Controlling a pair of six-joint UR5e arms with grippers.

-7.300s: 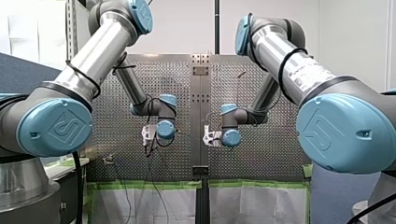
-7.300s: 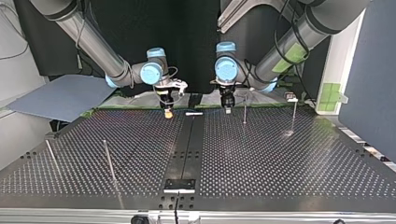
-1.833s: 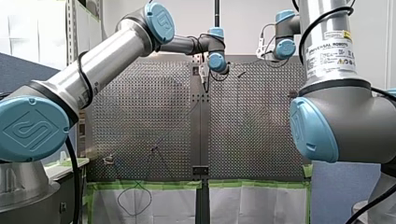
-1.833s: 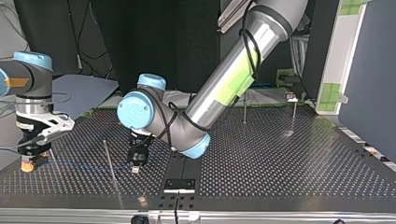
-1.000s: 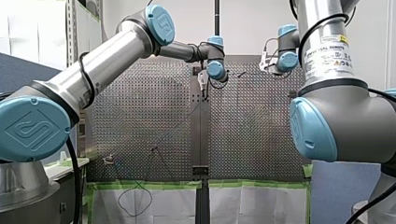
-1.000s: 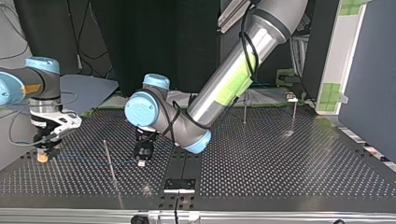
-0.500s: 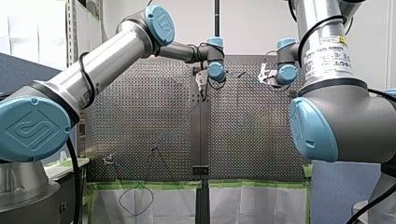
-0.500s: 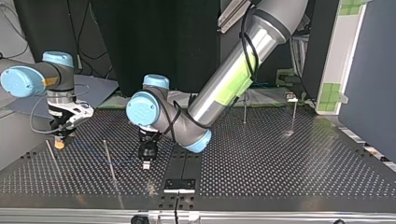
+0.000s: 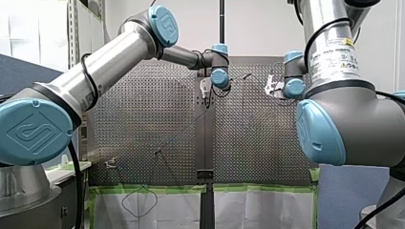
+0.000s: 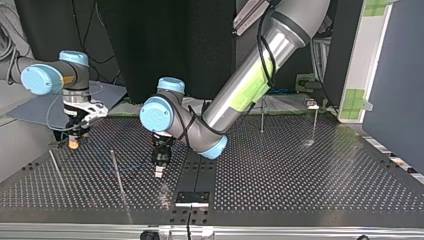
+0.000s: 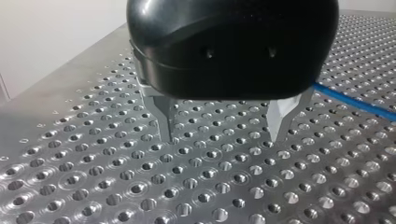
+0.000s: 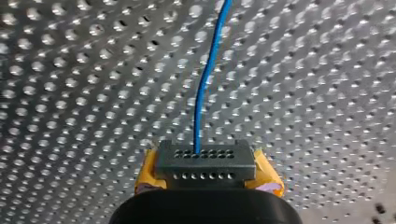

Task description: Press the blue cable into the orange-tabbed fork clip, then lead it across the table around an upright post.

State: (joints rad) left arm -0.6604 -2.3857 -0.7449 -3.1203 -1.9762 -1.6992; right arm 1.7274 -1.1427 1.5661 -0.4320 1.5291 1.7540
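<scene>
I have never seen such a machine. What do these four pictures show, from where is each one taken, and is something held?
These are two robot arms working at a metal table full of small holes. One picture looks from behind the arms. One looks from across the table, facing them. The other two come from small cameras on the arms' wrists. My left gripper has its metal fingers open with nothing between them, and it hangs close above the table. My right gripper, with yellow pads, is shut on a small dark block with a thin blue cable, which runs on over the holes ahead of it. A few thin upright posts stand on the table.
</scene>
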